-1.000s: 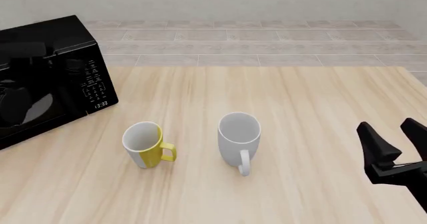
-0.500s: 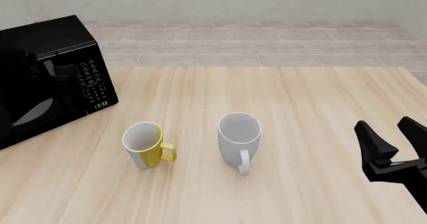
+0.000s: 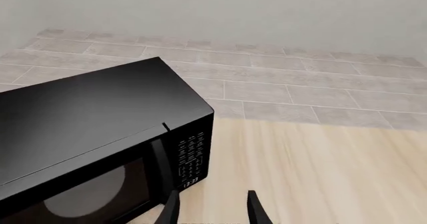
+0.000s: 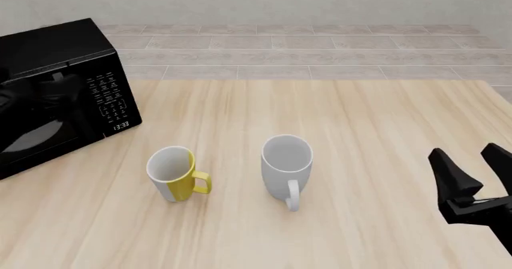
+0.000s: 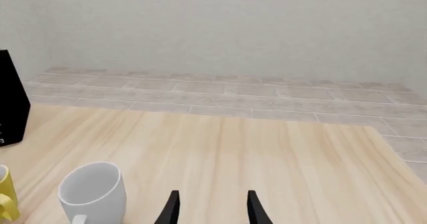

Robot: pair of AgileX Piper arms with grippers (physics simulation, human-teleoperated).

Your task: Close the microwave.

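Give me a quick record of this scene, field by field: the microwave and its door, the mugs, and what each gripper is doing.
microwave: black, far left of the table
door: looks shut, flush with the keypad panel
yellow mug: upright, handle toward the white mug
white mug: upright, right of the yellow mug, apart from it
left gripper: open, empty, near the microwave's front corner
right gripper: open, empty, at the right side, away from the mugs

My front view cuts off the microwave (image 4: 56, 89) at its left edge, keypad markings (image 4: 108, 98) too small for me to read, right gripper (image 4: 472, 167) clipped at the right edge, left gripper (image 3: 212, 209) showing only fingertips, yellow mug (image 5: 5, 199) half cropped.
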